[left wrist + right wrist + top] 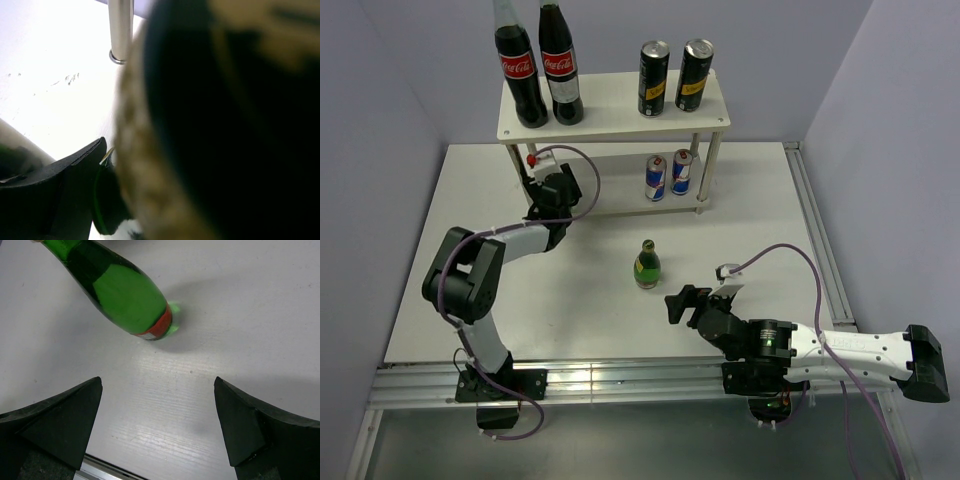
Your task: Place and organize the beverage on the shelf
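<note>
While your left gripper [535,180] pinches one green bottle [210,125] to stock the shelf [610,182] at upper left, your right gripper [158,390] gapes wide, aimed at the centre bottle [125,295].

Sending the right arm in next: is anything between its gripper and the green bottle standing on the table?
Nothing visible does. Only bare table lies between the open right gripper and the green bottle.
</note>
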